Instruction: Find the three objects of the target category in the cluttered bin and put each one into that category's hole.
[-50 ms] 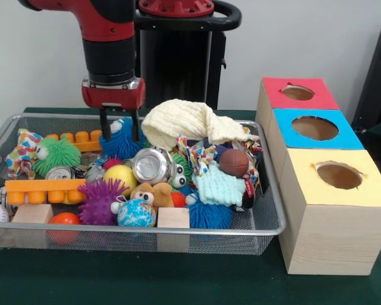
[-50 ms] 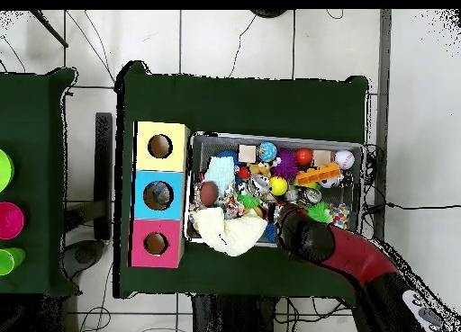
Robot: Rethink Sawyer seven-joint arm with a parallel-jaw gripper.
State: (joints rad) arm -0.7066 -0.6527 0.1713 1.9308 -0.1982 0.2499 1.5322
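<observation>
The black two-fingered gripper (image 1: pixel 120 125) straddles, not yet pinching, a blue spiky rubber ball (image 1: pixel 121 142) at the back of the still crowded wire-mesh bin (image 1: pixel 267 223), so sorting into the three-coloured wooden hole boxes (image 1: pixel 326 190) looks barely begun.

Front camera sits close and low facing the bin (image 1: pixel 274 190); overhead camera, higher, looks straight down; both share bin (image 2: pixel 357 180) and boxes (image 1: pixel 335 210).

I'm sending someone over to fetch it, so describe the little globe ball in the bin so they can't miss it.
Start at the wire mesh bin left of the three coloured boxes. Along its front edge, the globe ball sits between a purple spiky ball and a plain wooden block. It alone is smooth and printed with a blue-and-green world map.
</observation>
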